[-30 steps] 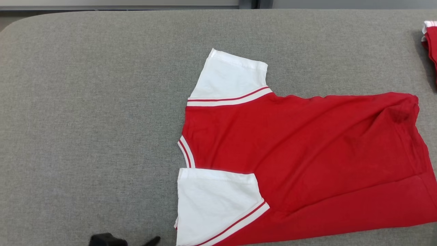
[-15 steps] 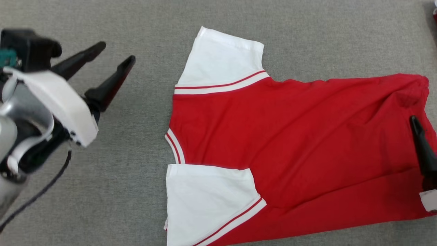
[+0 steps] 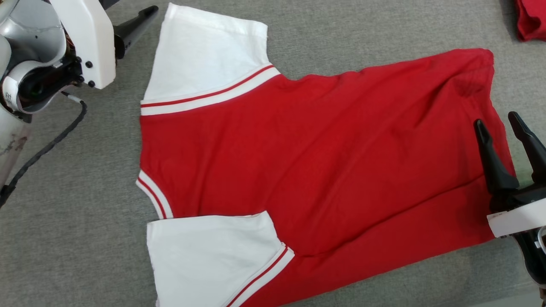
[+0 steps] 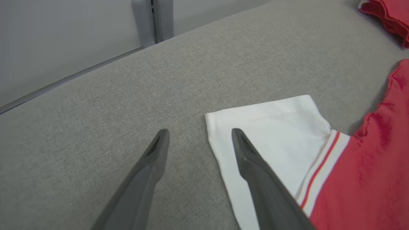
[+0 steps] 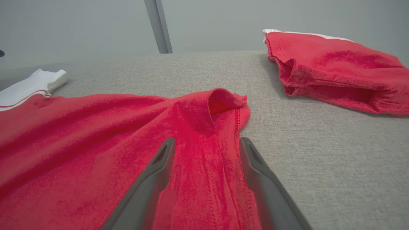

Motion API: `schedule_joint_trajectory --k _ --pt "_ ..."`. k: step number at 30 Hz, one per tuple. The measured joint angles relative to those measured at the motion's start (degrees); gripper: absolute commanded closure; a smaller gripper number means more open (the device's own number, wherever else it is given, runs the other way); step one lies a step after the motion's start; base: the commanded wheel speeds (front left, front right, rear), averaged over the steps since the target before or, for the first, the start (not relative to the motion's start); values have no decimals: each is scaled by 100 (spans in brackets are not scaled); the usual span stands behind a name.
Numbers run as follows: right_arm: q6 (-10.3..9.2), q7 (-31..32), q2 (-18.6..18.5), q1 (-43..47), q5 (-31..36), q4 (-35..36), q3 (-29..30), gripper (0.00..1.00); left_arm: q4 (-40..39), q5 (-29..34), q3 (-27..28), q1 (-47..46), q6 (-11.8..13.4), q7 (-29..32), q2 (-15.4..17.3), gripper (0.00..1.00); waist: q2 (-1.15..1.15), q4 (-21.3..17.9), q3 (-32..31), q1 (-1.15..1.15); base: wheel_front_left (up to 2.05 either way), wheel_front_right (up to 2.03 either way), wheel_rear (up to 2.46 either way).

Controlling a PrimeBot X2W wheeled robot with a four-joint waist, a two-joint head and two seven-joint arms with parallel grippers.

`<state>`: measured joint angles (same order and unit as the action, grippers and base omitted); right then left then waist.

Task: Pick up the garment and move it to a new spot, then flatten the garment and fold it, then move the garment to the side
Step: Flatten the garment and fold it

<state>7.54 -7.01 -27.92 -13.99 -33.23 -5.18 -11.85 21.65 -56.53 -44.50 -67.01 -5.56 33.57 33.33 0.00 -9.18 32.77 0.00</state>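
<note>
Red T-shirt (image 3: 324,162) lies spread by the worktop (image 3: 85,213)'s near edge. Left gripper (image 4: 198,135) straddles the far sleeve (image 4: 271,127)'s edge, right gripper (image 5: 206,143) the hem (image 5: 235,124); both gape empty. Best pinch both layers low, then lift evenly.

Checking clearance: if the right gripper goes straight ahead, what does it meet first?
Probably the red shirt, at its raised hem corner straight ahead between the open fingers; height is hard to judge.

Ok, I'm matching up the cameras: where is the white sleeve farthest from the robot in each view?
Head view: sleeve at upper left.
Left wrist view: sleeve right of centre.
Right wrist view: sleeve at far left edge.
Shared landmark: the folded red garment, top right in each.
</note>
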Motion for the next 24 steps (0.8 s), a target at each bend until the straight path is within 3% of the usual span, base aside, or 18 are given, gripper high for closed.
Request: schedule_joint_trajectory --k 7,14,15,16,17,18,24 --pt "0 -275 115 -180 -109 -325 -182 0 530 38 -97 -194 -98 69 52 0 0 -373 253 0 0 0 0" --pt "0 -424 114 -286 -205 -523 -281 0 679 -3 -160 -313 -145 85 55 0 0 -508 366 0 0 0 0" --pt "0 -456 116 -307 -208 -545 -312 0 688 -3 -177 -332 -147 66 62 5 0 -521 376 0 0 0 0" --pt "0 -461 116 -332 -210 -560 -333 0 693 -7 -192 -354 -151 62 64 52 0 -531 382 0 0 0 0" --pt "0 -468 115 -361 -221 -582 -354 0 697 -43 -202 -364 -152 62 63 90 0 -539 386 0 0 0 0" --pt "0 -471 109 -383 -237 -608 -369 0 692 -86 -220 -364 -153 59 55 100 0 -540 384 0 0 0 0" --pt "0 -183 45 -779 -753 -694 -430 0 236 -335 -536 -303 -182 -93 67 100 0 -499 279 0 0 0 0"
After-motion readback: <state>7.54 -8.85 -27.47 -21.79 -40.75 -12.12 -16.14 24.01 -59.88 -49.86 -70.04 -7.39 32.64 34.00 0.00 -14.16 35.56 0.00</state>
